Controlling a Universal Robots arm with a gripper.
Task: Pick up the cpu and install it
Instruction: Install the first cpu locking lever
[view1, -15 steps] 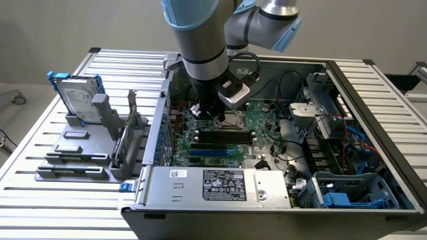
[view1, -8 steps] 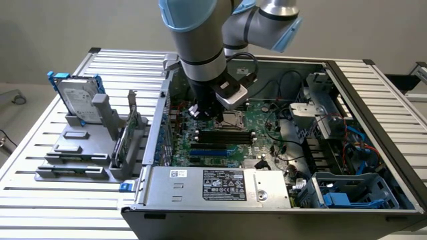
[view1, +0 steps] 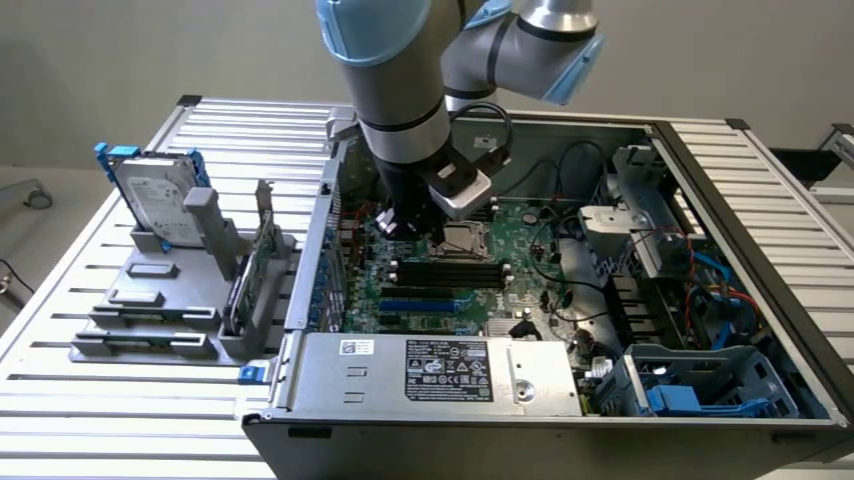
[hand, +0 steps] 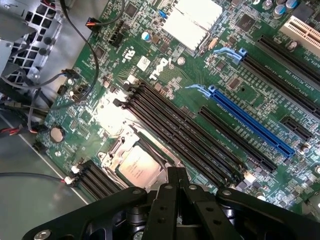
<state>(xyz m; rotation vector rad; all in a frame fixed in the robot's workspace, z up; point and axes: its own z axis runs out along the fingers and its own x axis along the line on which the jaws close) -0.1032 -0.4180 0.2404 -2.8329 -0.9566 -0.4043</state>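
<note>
The cpu (hand: 138, 166), a small silvery square chip, lies flat inside the metal-framed socket (hand: 111, 150) of the green motherboard (hand: 200, 75). In the exterior view the cpu (view1: 463, 240) sits in the socket near the middle of the open computer case. My gripper (hand: 178, 176) hangs just above the board beside the cpu, its black fingers (hand: 167, 200) pressed together and nothing between them. In the exterior view the gripper (view1: 402, 226) is on the socket's left side, low inside the case.
Black memory slots (hand: 175, 130) and a blue slot (hand: 250, 120) run beside the socket. Cables (hand: 60, 85) and a fan housing lie near the case wall. A hard drive in a blue bracket (view1: 154, 190) stands on the grey rack outside the case (view1: 441, 370).
</note>
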